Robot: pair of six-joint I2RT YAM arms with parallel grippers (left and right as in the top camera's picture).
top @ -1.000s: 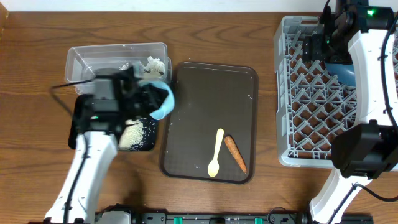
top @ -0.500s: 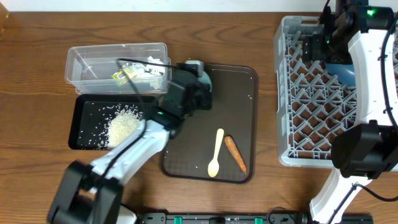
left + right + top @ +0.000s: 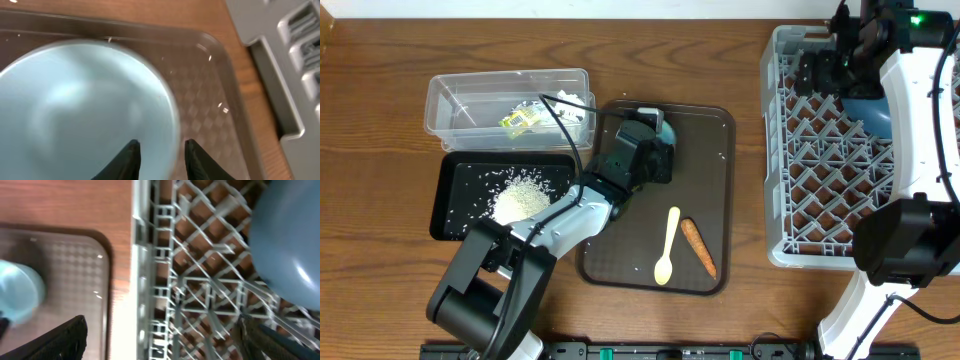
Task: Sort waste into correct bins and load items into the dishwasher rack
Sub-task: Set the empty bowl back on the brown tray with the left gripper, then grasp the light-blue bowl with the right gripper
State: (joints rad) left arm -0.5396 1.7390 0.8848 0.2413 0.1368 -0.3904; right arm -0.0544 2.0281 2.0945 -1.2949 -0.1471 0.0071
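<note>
Light-blue plastic cup (image 3: 85, 100) on brown tray (image 3: 705, 190): left hand (image 3: 161, 147), fingers (image 3: 131, 155) parted, is straddling its rim; grey pegged rack (image 3: 775, 150) is lying frame-right.

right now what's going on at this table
The left hand is at the light blue cup, which sits on the brown serving tray; its fingers stand apart astride the cup's rim. The right hand hangs open over the dishwasher rack, where the dark blue dish already lies. Rice is in the black tray, tissue and a wrapper in the clear tub. The pale yellow spoon and carrot lie on the serving tray.
</note>
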